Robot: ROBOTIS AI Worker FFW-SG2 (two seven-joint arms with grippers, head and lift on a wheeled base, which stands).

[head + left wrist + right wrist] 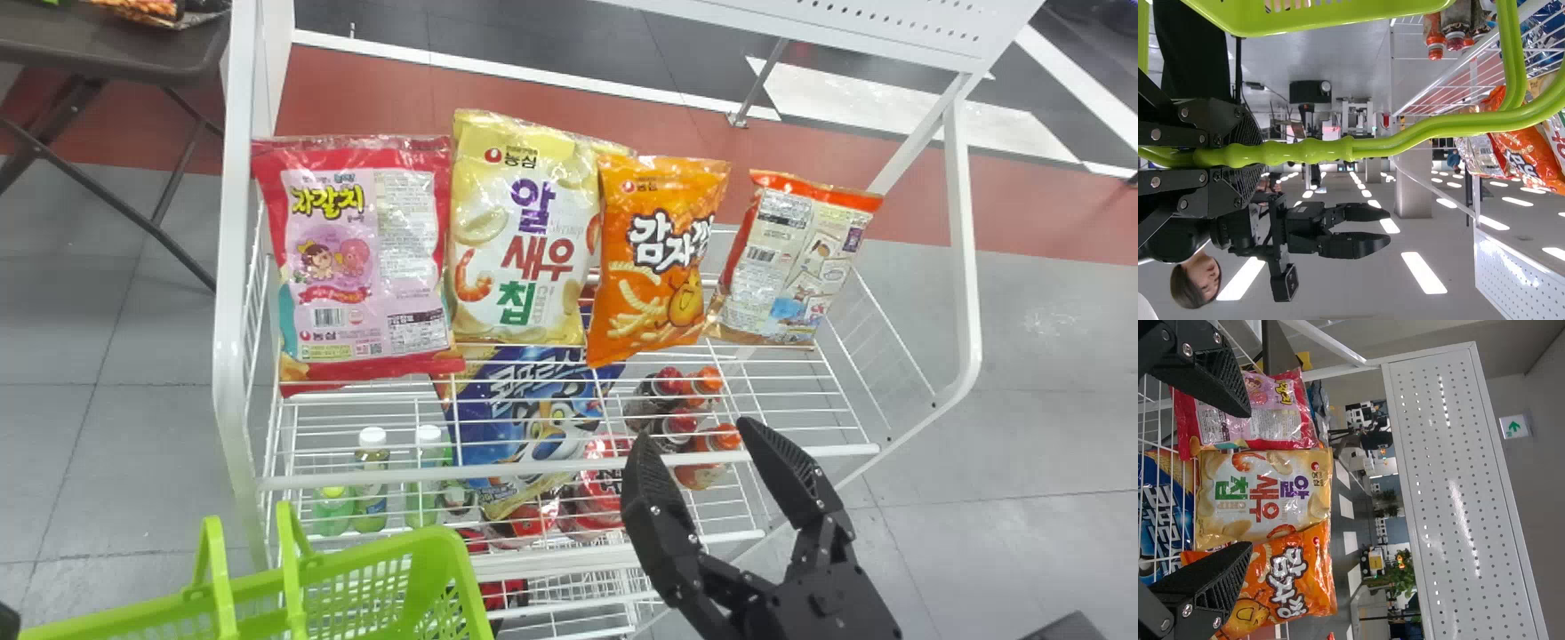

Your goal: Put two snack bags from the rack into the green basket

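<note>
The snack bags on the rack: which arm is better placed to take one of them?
Probably the right: the right gripper is open and empty in front of the snack bags, while the left gripper holds the basket handle.

At five o'clock, your right end effector [694,429] is black, its tapered fingers [653,498] ridged inside and dotted with round silver screws [1187,349]; your left end effector [1259,153] is black and ridged too.

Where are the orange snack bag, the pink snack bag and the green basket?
Orange snack bag [656,289]: head view, middle of its front.
Pink snack bag [363,258]: head view, middle.
Green basket [427,547]: head view, the rim.
</note>
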